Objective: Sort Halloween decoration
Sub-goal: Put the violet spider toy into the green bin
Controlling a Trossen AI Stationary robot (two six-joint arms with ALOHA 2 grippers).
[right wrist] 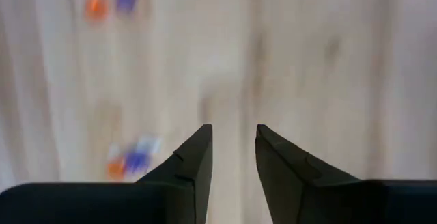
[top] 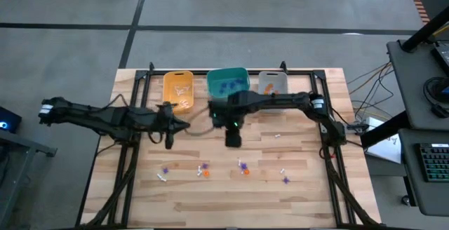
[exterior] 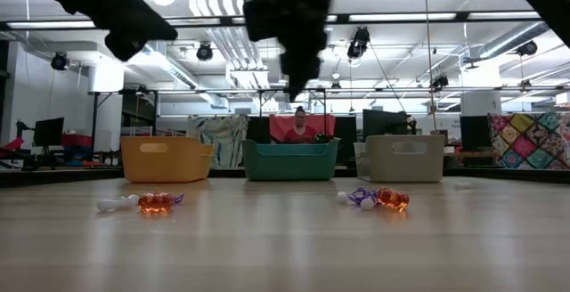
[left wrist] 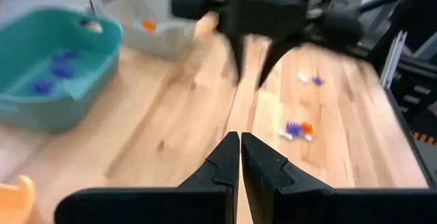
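Running the sort between picks: my right gripper [top: 233,140] hangs over the counter [top: 210,195] just in front of the teal bin [top: 228,81], fingers [right wrist: 194,157] parted with bare wood between them, carrying nothing. Left gripper [left wrist: 240,157] is clenched empty, moving in front of the yellow bin [top: 178,88]. Purple pieces [left wrist: 54,70] already sit in the teal bin, orange ones [left wrist: 148,25] in the grey bin [top: 273,83]. Remaining Halloween decoration [top: 243,167] lies scattered across the near half of the counter, well apart from the bins. Next I judge the right arm must travel out to the orange-purple cluster, open wider, and come down on one trinket without nudging its neighbours.
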